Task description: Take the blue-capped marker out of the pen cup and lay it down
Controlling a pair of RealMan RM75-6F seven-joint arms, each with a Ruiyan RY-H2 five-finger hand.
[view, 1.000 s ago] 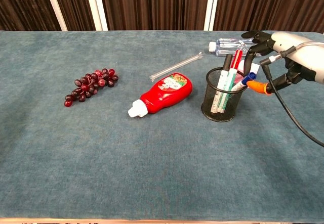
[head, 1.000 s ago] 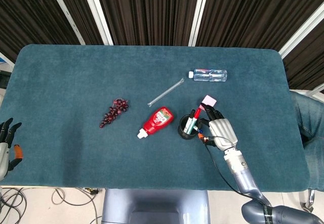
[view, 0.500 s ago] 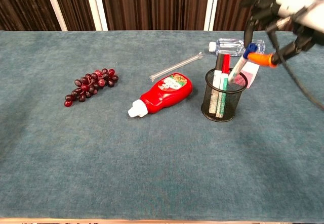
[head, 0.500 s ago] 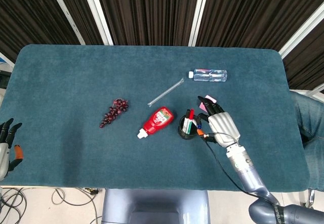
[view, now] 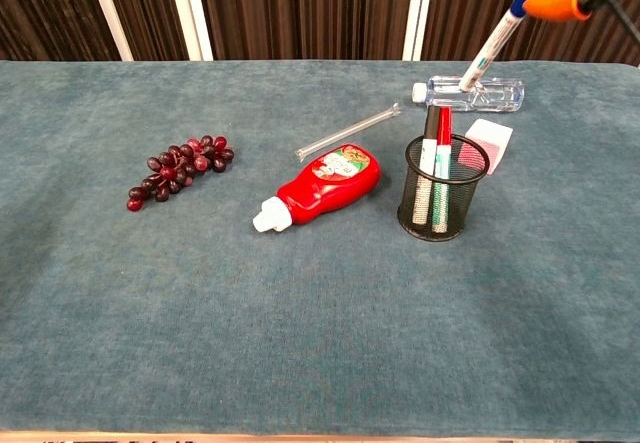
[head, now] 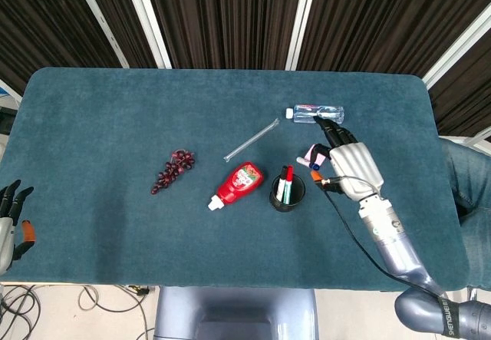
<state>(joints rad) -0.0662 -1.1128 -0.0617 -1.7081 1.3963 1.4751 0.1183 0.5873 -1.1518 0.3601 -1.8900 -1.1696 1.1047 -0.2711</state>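
Blue-capped marker (view: 497, 32) hangs in the air, clear of the black mesh pen cup (view: 442, 187).
The right hand (head: 349, 166) pinches it near the cap, tip slanting down-left, above and to the right of the cup. 2 markers stay in the cup: red-capped (view: 443, 124) and black-capped (view: 431, 122). The left hand (head: 11, 219) hangs off the table's near-left edge, fingers spread, holding nothing.

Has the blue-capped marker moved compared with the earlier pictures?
Yes. The blue-capped marker, held by the right hand, has risen out of the pen cup and hangs above it.
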